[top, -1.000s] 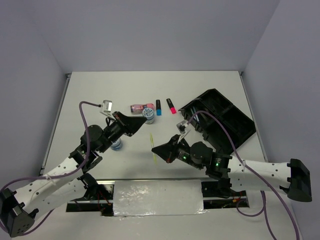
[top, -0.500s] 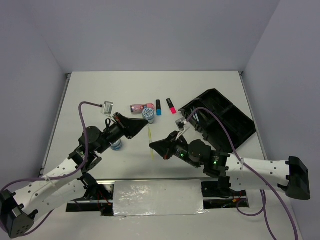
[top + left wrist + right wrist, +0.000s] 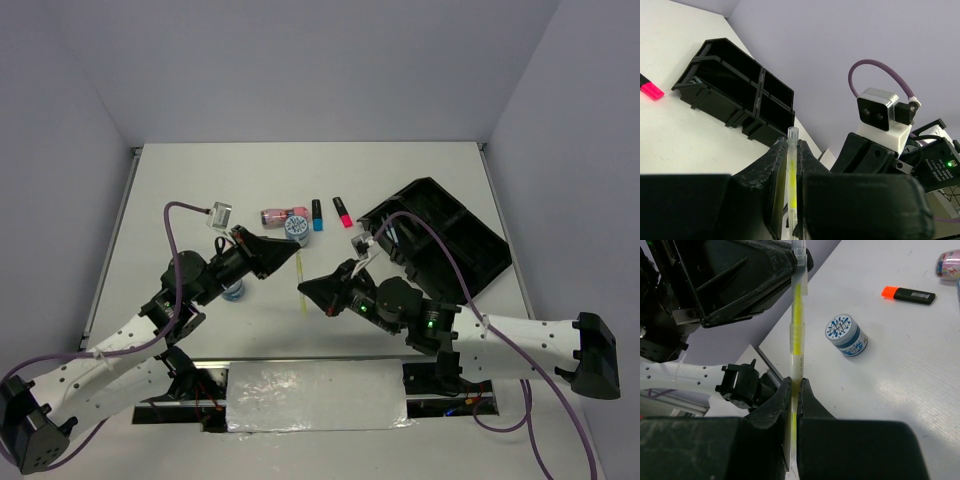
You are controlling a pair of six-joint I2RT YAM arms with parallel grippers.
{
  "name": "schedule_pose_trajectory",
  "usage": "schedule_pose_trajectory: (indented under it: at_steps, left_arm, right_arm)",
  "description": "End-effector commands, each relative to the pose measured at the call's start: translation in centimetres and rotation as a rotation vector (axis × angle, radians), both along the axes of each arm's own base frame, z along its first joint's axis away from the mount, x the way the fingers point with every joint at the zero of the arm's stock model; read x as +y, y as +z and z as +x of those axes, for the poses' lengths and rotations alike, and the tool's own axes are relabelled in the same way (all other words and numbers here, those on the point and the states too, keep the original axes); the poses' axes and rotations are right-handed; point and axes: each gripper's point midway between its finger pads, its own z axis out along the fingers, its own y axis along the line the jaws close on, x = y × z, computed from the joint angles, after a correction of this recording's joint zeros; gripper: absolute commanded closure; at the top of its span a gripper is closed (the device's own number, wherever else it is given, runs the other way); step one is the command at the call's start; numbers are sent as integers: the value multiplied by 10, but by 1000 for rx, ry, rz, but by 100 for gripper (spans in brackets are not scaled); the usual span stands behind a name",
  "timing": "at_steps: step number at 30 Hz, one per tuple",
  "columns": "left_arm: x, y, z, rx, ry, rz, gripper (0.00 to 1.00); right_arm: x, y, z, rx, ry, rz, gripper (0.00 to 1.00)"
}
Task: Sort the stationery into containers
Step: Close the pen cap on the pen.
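Yellow pen (image 3: 796,330) hung above the surface (image 3: 200,180); my left end effector (image 3: 792,150) had moved in, clamping its top; my right end effector (image 3: 795,385) pinched its lower end; handover likely, tray (image 3: 440,230) pending.

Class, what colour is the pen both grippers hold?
The pen is clear with a yellow core, best seen in right wrist view.

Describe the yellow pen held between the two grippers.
The yellow pen is a thin stick of clear plastic with a yellow core and a clear tip. It is held in the air. The left gripper clamps one end and the right gripper the other, both sets of fingers closed on it. Nothing else touches it.
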Motion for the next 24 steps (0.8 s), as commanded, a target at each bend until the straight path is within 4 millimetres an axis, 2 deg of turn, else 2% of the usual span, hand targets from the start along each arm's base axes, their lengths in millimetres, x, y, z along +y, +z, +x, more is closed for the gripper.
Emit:
schedule_pose_trajectory:
  at_steps: [1, 8, 12, 15, 17, 20, 23, 24]
  left_arm:
    - [-2, 29, -10, -86, -39, -58, 100]
    - [-3, 17, -12, -65, -58, -31, 100]
    - [-5, 13, -15, -57, -75, -9, 100]
    - [-7, 14, -18, -69, -98, 11, 89]
    - [-7, 17, -20, -98, -107, 37, 78]
    - [-5, 21, -22, -128, -108, 68, 63]
    - [-1, 24, -23, -146, -99, 96, 61]
    - [0, 25, -24, -151, -96, 97, 61]
  right_arm:
    - [1, 29, 6, -36, -37, 42, 100]
    - [0, 49, 14, -93, -73, 35, 100]
    - [-2, 70, 25, -166, -103, 12, 100]
    - [-2, 88, 33, -220, -98, 31, 100]
    - [-4, 99, 41, -246, -103, 32, 100]
    - [-3, 115, 36, -289, -67, 48, 100]
    - [6, 115, 29, -307, -7, 16, 100]
    - [10, 109, 28, -303, 9, 0, 100]
